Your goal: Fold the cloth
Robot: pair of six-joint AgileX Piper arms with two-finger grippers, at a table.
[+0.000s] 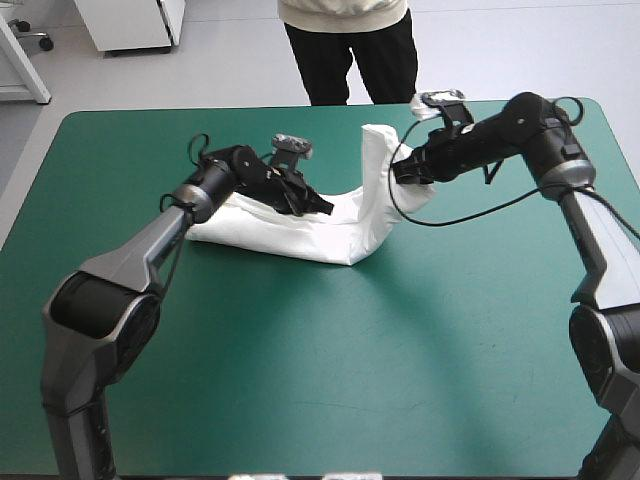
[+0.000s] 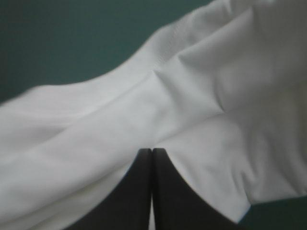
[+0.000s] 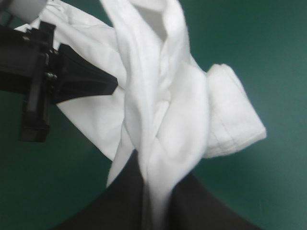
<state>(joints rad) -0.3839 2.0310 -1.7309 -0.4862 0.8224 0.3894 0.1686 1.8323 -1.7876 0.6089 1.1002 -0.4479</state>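
T-shirt (image 1: 300, 236) beneath closed left gripper (image 1: 324, 208) jaws, bunched in right gripper (image 1: 399, 172) jaws

Beyond the far edge of the tabletop (image 1: 300, 400), with its teal-green cover, we see a pale grey floor (image 1: 230, 60). Past the far left corner stands a white cabinet (image 1: 130, 22). Further left we make out a slanting white frame leg (image 1: 25, 65) and a dark caster (image 1: 42, 40).

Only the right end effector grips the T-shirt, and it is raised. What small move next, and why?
Probably carry the right end effector toward the left end effector: it holds up one end of the T-shirt, while the rest lies flat, ready to be folded over.
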